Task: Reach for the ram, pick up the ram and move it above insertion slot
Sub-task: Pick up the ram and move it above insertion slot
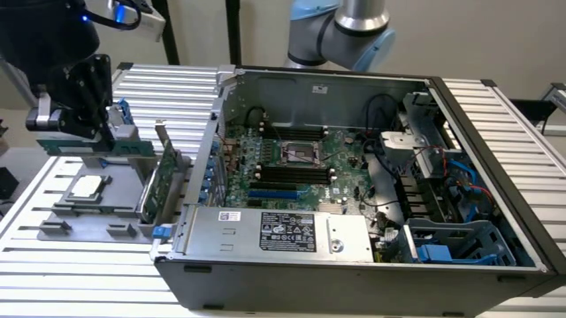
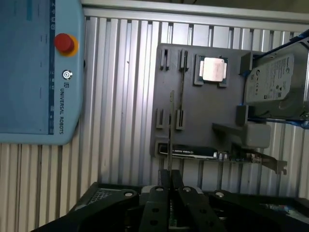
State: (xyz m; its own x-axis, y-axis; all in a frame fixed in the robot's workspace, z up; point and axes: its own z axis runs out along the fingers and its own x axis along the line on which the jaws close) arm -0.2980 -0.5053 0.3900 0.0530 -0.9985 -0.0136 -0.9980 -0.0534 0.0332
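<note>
My gripper (image 2: 170,180): jaws clamped on the ram (image 2: 170,140), raised over the grey tray (image 2: 203,121).
Ram: seen edge-on; chips indiscernible.
Computer case (image 1: 354,265): open; slots partly obscured by cables.

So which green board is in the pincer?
The ram, the thin stick clamped in the pincer; the bigger bracketed expansion card stands in the grey fixture.
</note>
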